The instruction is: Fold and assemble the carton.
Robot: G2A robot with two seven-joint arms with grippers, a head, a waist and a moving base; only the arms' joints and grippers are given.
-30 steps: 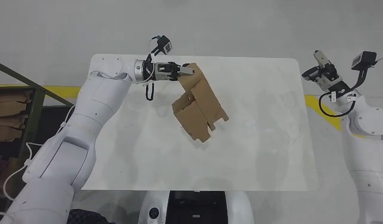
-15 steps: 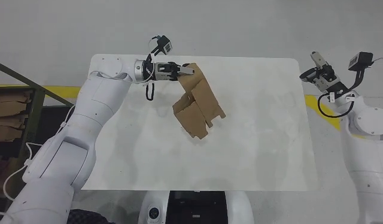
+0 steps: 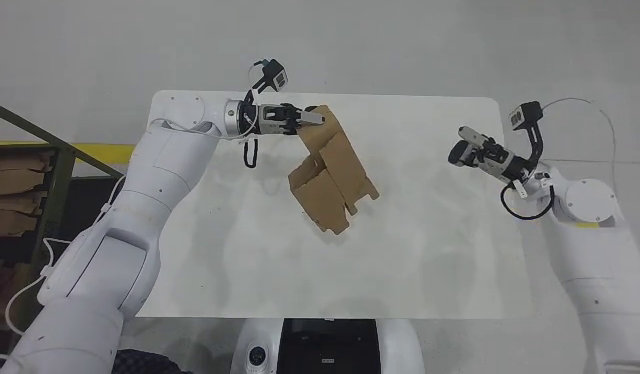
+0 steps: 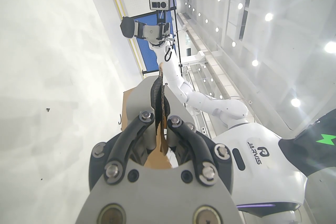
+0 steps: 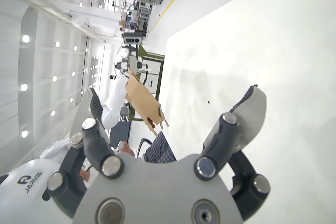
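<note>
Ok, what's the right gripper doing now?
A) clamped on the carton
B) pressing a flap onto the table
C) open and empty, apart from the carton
C: the right gripper is spread open with nothing in it, well apart from the carton, which the left gripper pinches by an edge.

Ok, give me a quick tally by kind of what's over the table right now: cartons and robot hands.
Cartons: 1, the brown carton, partly folded.
Hands: 2, the left hand shut on the carton's upper edge, and the right hand open and holding nothing.
Total: 3
</note>
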